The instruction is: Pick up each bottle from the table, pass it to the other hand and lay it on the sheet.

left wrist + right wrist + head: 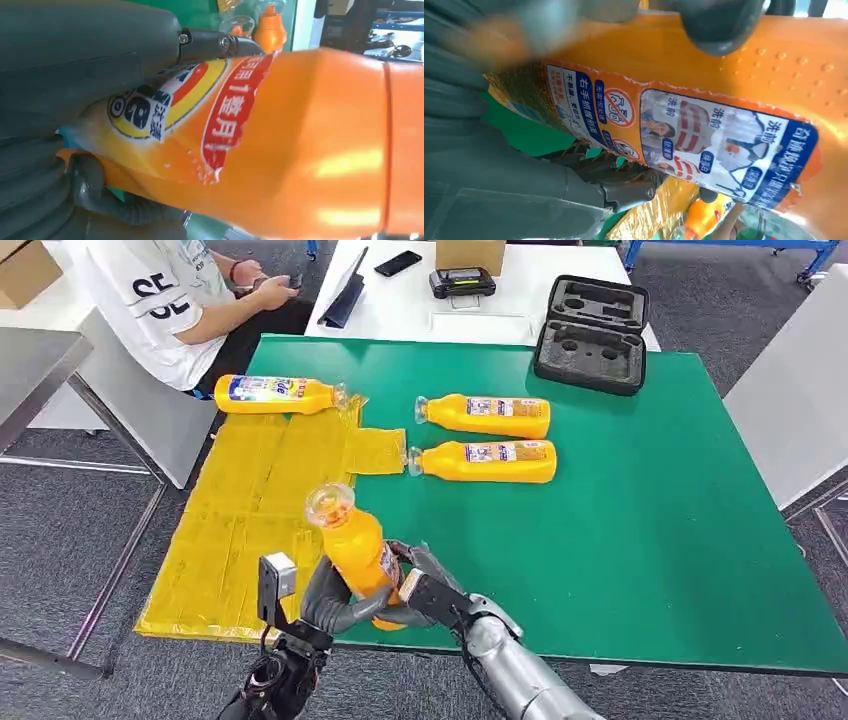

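An orange bottle [352, 542] stands nearly upright over the front edge of the green table [650, 530], clear cap up. My left hand [325, 605] is open beside the bottle's middle, and my right hand [428, 587] grips its side from the right. Up close, the left hand [75, 75] is open beside the bottle's label. The right hand [479, 150] holds the bottle [724, 65]. One bottle [275, 394] lies at the far end of the yellow sheet [245, 510]. Two bottles [485, 415] [485, 461] lie on the green table.
A black foam-lined case [592, 333] sits open at the table's far edge. A person [170, 300] sits at the far left beside the sheet. A white table [400, 305] behind carries a phone, a tablet and a box.
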Controlling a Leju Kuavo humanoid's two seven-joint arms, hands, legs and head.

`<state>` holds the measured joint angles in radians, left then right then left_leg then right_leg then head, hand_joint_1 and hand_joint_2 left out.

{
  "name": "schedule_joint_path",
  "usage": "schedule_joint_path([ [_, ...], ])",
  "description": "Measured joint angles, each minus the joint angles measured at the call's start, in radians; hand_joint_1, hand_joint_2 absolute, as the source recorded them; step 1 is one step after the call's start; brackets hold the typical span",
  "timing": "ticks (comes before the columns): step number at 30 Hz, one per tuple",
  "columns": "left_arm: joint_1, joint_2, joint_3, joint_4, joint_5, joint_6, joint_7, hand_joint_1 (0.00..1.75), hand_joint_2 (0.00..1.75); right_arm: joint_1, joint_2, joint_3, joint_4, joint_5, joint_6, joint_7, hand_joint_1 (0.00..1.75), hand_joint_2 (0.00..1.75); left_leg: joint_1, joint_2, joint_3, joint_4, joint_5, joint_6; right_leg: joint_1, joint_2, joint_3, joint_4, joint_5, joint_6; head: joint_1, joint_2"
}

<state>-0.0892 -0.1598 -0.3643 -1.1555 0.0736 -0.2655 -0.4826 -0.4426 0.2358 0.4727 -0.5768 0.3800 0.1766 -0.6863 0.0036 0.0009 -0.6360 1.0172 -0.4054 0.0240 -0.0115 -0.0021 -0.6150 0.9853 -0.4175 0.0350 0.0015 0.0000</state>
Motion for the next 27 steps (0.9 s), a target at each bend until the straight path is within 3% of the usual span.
schedule_joint_path([
  [11,0.0,0.0,0.029,0.017,0.146,-0.103,0.039,0.0,1.75,-0.019,0.0,0.023,0.032,0.0,0.003,-0.002,1.75,1.75,0.0,0.0,0.0,0.0,0.0,0.0,0.0,0.0,0.0,0.0,0.0,0.0,0.0,0.0],
  [27,-0.022,0.0,0.022,0.053,0.147,-0.024,0.035,0.0,1.75,-0.034,0.0,0.062,0.054,0.02,0.013,0.021,1.75,1.75,0.0,0.0,0.0,0.0,0.0,0.0,0.0,0.0,0.0,0.0,0.0,0.0,0.0,0.0],
])
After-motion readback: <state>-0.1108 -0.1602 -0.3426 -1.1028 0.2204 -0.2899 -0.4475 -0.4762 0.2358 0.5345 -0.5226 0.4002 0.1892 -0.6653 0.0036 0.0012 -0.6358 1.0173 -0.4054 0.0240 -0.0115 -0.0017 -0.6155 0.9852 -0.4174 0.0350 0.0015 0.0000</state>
